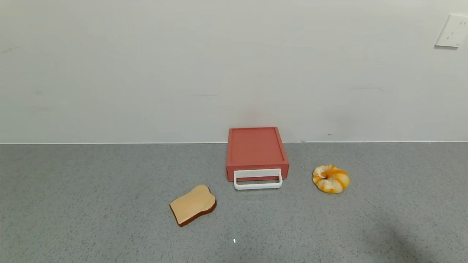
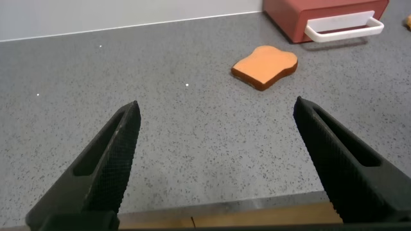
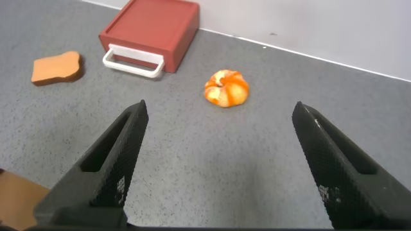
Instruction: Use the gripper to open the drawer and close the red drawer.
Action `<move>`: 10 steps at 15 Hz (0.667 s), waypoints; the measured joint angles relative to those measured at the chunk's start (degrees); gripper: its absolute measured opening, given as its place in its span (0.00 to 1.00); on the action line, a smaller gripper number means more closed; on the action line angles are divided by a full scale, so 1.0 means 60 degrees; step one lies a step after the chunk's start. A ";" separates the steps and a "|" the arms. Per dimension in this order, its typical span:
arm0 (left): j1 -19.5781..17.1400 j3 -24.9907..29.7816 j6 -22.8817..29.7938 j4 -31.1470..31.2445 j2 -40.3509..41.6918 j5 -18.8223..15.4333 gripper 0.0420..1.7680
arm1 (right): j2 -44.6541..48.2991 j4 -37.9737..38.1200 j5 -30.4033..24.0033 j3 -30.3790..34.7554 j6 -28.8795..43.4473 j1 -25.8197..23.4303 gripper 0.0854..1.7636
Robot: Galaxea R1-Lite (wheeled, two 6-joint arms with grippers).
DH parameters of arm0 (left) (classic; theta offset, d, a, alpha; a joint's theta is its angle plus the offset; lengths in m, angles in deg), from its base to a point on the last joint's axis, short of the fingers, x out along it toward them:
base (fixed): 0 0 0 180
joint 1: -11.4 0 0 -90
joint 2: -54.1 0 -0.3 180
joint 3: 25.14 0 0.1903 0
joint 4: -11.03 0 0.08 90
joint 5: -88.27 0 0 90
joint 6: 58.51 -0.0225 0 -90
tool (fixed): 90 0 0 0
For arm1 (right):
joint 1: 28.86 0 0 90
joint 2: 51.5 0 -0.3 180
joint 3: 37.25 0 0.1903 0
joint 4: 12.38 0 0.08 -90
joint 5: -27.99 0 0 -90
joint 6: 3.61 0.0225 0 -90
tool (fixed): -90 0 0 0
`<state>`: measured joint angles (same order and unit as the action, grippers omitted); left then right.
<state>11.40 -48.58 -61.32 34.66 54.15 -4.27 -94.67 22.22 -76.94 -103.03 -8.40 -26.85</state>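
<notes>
Hovering wide open and empty: left gripper (image 2: 215,160), right gripper (image 3: 221,160); drawer (image 1: 257,153) ahead, shut; head view shows neither.

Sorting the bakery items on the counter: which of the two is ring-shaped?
The swirled orange-and-white bagel, to the right of the red drawer. The bread slice on the drawer's left is flat, tan and solid.
</notes>
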 joint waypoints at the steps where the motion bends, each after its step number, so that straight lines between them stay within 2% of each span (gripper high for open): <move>1: 0.0000 0.0004 0.0004 -0.0004 0.0000 0.0000 0.97 | 0.0465 0.0215 0.0004 0.0069 0.0026 -0.0217 0.94; 5: 0.0000 0.0012 0.0014 0.0000 0.0000 0.0000 0.97 | 0.2105 0.1319 0.0000 0.0138 0.0043 -0.0687 0.95; 10: 0.0000 0.0012 0.0008 0.0000 0.0000 0.0000 0.97 | 0.3828 0.2558 -0.0033 0.0366 0.0051 -0.0628 0.96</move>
<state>11.40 -48.51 -61.27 34.66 54.15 -4.27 -71.70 37.57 -77.13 -100.83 -8.10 -30.61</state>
